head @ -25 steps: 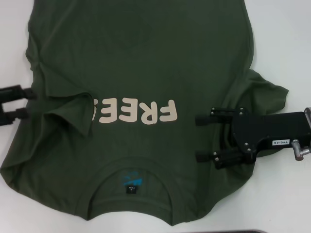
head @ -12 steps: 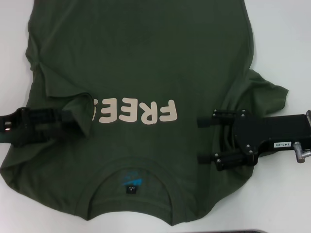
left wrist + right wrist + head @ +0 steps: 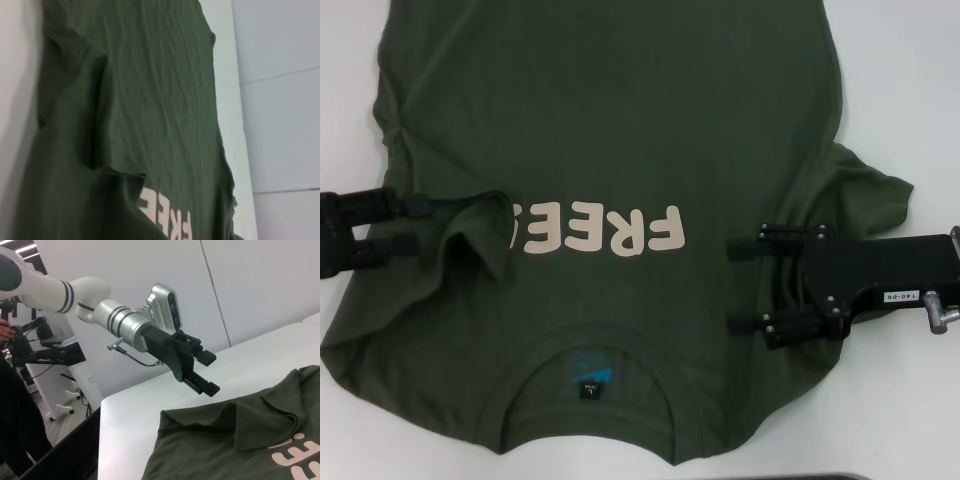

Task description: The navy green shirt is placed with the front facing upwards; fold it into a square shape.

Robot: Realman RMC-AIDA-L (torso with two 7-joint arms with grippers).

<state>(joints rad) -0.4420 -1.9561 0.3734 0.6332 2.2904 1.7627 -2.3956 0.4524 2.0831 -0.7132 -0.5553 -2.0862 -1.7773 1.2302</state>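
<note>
The navy green shirt [image 3: 610,120] lies front up on the white table, its cream lettering [image 3: 600,230] and collar [image 3: 590,350] toward me. Its left sleeve is folded inward into a raised crease [image 3: 470,225]. My left gripper [image 3: 405,225] stands open at the shirt's left edge beside that crease. The right wrist view shows this left gripper [image 3: 214,373] hovering above the cloth [image 3: 225,450] with nothing between its fingers. My right gripper [image 3: 732,284] is open over the shirt's right side, by the bunched right sleeve [image 3: 865,190]. The left wrist view shows the shirt and part of the table.
The white table [image 3: 900,420] shows around the shirt, with a dark edge [image 3: 820,477] at its near side. In the right wrist view a person [image 3: 10,390] and equipment stands [image 3: 55,352] are beyond the table's far left end.
My left gripper reached in over the folded left sleeve, then drew back toward the shirt's left edge; the sleeve crease shifted slightly. The right gripper has barely moved.
</note>
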